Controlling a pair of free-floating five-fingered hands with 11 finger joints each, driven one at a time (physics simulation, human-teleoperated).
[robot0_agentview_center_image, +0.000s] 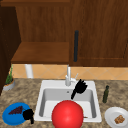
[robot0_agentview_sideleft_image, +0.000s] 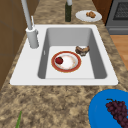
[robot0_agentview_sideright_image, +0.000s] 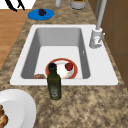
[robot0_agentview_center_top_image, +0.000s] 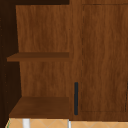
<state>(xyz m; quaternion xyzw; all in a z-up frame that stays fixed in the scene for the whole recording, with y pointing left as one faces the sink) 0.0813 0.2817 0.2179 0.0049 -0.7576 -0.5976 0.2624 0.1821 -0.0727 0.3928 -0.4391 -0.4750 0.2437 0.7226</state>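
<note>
My right hand (robot0_agentview_center_image: 80, 87) hovers open with its fingers spread over the back of the white sink (robot0_agentview_center_image: 45, 83), just right of the faucet (robot0_agentview_center_image: 68, 76). My left hand (robot0_agentview_center_image: 28, 114) hangs by the counter's front edge with loose fingers and holds nothing. It is clear of a blue plate (robot0_agentview_center_image: 10, 117) that carries dark grapes (robot0_agentview_center_image: 16, 110). A large red round shape (robot0_agentview_center_image: 67, 114) covers the sink's front. In the basin lie a red-rimmed plate (robot0_agentview_sideleft_image: 53, 65) with a red fruit (robot0_agentview_sideleft_image: 59, 60) on it and a brown item (robot0_agentview_sideleft_image: 82, 50).
A dark green bottle (robot0_agentview_center_image: 106, 94) stands right of the sink. Beside it is a white plate (robot0_agentview_center_image: 110, 113) with brown food (robot0_agentview_center_image: 119, 119). A potted plant (robot0_agentview_center_image: 9, 83) sits far left. Above are a wooden shelf (robot0_agentview_center_image: 42, 53) and a cabinet door with a dark handle (robot0_agentview_center_image: 76, 46).
</note>
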